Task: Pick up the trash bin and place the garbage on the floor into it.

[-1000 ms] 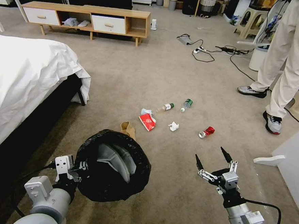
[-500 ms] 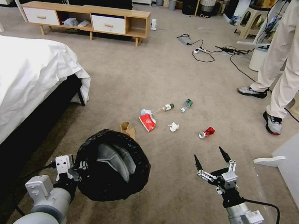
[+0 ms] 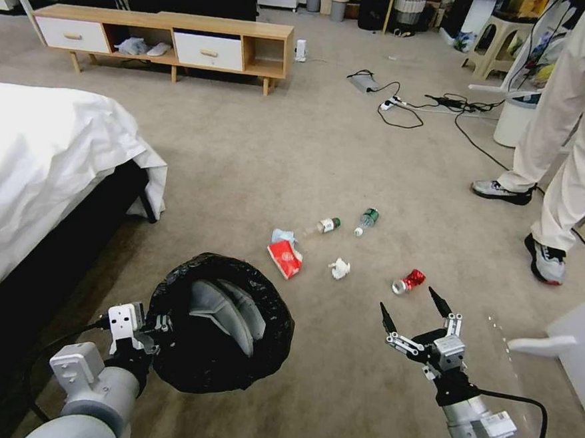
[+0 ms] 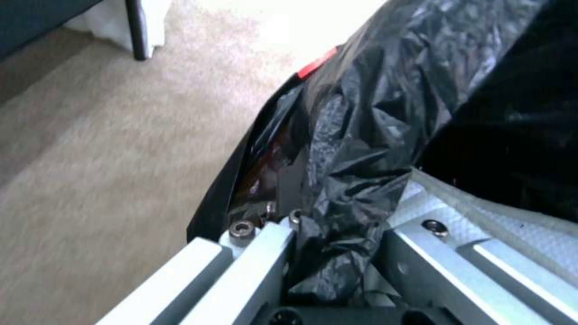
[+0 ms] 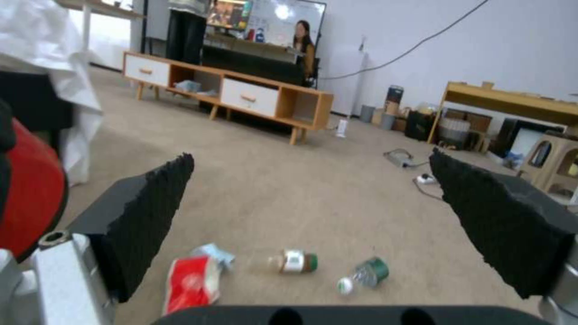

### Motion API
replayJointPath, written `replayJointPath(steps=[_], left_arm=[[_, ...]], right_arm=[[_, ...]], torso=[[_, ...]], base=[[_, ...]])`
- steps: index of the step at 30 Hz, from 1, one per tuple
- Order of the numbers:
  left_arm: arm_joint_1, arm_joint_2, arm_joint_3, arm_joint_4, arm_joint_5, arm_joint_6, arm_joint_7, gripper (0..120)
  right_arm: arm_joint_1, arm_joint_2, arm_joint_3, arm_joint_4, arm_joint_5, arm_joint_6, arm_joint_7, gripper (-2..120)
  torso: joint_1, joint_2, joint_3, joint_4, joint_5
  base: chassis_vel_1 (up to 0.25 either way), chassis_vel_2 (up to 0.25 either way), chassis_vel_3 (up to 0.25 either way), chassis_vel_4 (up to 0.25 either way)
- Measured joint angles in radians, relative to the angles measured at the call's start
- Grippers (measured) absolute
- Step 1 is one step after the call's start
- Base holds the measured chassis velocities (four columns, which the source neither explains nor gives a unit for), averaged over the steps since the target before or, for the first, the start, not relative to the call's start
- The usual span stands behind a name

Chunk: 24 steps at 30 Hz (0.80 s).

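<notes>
The left gripper [image 3: 157,333] is clamping its fingers on the bag-lined rim of the trash bin [image 3: 221,324], carrying it above the floor [image 3: 277,151] beside the bed [image 3: 36,161]. The right gripper [image 3: 416,311] is hovering with fingers spread wide and empty, near the crushed red can [image 3: 408,281]. The red wrapper [image 3: 284,257], tissues [image 3: 340,268] and two bottles [image 3: 366,221] are lying just beyond.

Left gripper [image 3: 154,333] at lower left is clamped closed; right gripper [image 3: 412,310] at lower right hovers, fingers spread wide.

Two bottles [image 3: 329,225] [image 3: 367,221], one can [image 3: 409,281], two tissues [image 3: 339,269] [image 3: 281,235].
</notes>
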State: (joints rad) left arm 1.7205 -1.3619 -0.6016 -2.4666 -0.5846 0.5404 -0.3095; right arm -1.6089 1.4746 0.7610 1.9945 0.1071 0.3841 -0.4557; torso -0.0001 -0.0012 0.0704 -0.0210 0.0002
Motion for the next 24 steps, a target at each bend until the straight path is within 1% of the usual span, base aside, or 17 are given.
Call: replayJointPath(steps=[1, 4, 7, 10, 24], left_arm=[[0.000, 0.000, 0.000, 0.000, 0.000, 0.000, 0.000, 0], [0.000, -0.001, 0.000, 0.000, 0.001, 0.000, -0.001, 0], [0.000, -0.001, 0.000, -0.001, 0.001, 0.000, -0.001, 0], [0.000, -0.001, -0.001, -0.001, 0.001, 0.000, -0.001, 0], [0.000, 0.001, -0.002, -0.001, 0.001, 0.000, -0.002, 0]], right_arm=[[0.001, 0.000, -0.001, 0.000, -0.002, -0.002, 0.004, 100], [0.000, 0.000, 0.000, 0.003, -0.008, -0.010, 0.018, 100], [0.000, -0.001, 0.000, 0.004, -0.011, -0.012, 0.023, 100], [0.000, -0.001, 0.000, 0.004, -0.012, -0.012, 0.024, 100], [-0.001, 0.004, 0.000, 0.005, -0.019, -0.014, 0.022, 100]], torso=[[0.000, 0.000, 0.000, 0.0003, 0.0000], [0.000, 0.000, 0.000, 0.0000, -0.0001], [0.000, 0.000, 0.001, -0.0001, 0.0000], [0.000, 0.000, 0.001, -0.0001, -0.0001], [0.000, 0.000, 0.000, 0.0000, 0.0000]], base=[[-0.300, 0.268, 0.308, -0.281], [-0.264, 0.273, 0.296, -0.236], [-0.168, 0.171, 0.187, -0.178], [-0.070, 0.098, 0.028, -0.068], [0.012, -0.014, -0.007, 0.014]])
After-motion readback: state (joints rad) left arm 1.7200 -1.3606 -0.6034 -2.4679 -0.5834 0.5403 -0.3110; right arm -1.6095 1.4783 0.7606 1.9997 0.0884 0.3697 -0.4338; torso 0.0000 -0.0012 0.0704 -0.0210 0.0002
